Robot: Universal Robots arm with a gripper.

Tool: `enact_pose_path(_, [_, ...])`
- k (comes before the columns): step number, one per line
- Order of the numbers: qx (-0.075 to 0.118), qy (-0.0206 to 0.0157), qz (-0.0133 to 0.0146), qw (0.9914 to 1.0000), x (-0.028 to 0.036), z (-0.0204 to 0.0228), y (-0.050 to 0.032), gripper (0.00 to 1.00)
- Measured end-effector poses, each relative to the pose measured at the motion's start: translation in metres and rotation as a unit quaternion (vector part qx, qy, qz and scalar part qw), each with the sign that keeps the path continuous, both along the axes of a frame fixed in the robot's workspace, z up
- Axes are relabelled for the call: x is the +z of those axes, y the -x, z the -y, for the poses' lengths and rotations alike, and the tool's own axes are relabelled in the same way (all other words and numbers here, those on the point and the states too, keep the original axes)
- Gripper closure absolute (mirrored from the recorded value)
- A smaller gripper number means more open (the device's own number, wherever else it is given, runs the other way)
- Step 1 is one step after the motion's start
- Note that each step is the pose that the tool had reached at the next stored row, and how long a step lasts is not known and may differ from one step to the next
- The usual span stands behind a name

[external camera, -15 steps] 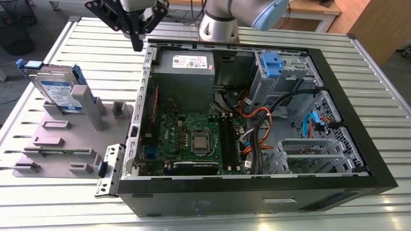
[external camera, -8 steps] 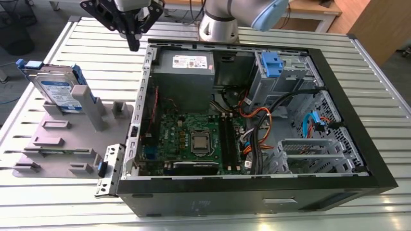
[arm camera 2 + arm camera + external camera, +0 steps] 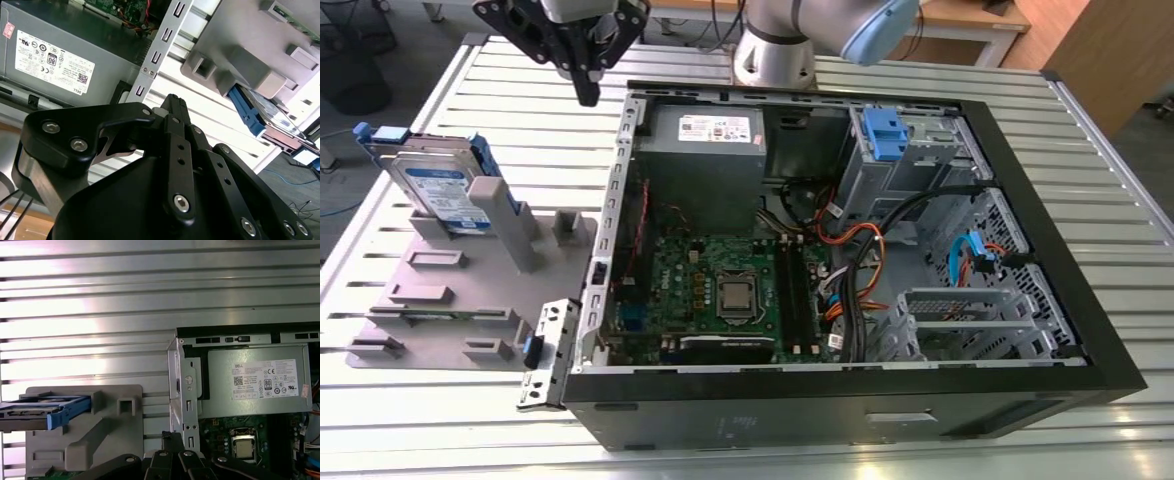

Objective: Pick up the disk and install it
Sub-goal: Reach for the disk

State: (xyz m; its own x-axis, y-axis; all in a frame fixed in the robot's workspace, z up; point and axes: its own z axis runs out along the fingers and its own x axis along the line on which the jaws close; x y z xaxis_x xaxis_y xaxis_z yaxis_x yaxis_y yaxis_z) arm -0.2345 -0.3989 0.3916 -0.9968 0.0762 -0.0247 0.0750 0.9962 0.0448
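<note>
The disk [image 3: 438, 188], silver with a blue-and-white label and a blue frame, stands on edge in a grey holder [image 3: 467, 270] on the exterior view's left, outside the computer case. My gripper [image 3: 588, 92] hangs above the table's far part, between the holder and the case's back corner, well apart from the disk. Its black fingers are shut together with nothing between them. In both wrist views the disk [image 3: 250, 116] [image 3: 42, 412] lies off to one side of the fingertips [image 3: 173, 102] [image 3: 171, 438].
The open computer case [image 3: 1014, 150] lies flat on the slatted metal table [image 3: 494, 70]. Inside are a grey power supply [image 3: 704, 132] with a white sticker, the motherboard [image 3: 720, 290], cables, and an upright grey drive bay [image 3: 907, 150] with a blue tab.
</note>
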Motion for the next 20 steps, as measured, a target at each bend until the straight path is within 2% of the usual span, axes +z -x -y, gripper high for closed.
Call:
enact_pose_path(4, [0.000,0.0000,0.0000,1.00000,0.0000,0.0000,0.0047,0.89])
enact_pose_path(9, [0.000,0.0000,0.0000,1.00000,0.0000,0.0000,0.0065,0.89])
enact_pose_path(10, [0.000,0.0000,0.0000,1.00000,-0.0001,0.0000,0.0096,0.89])
enact_pose_path(20, [0.000,0.0000,0.0000,1.00000,-0.0002,0.0000,0.0124,0.89])
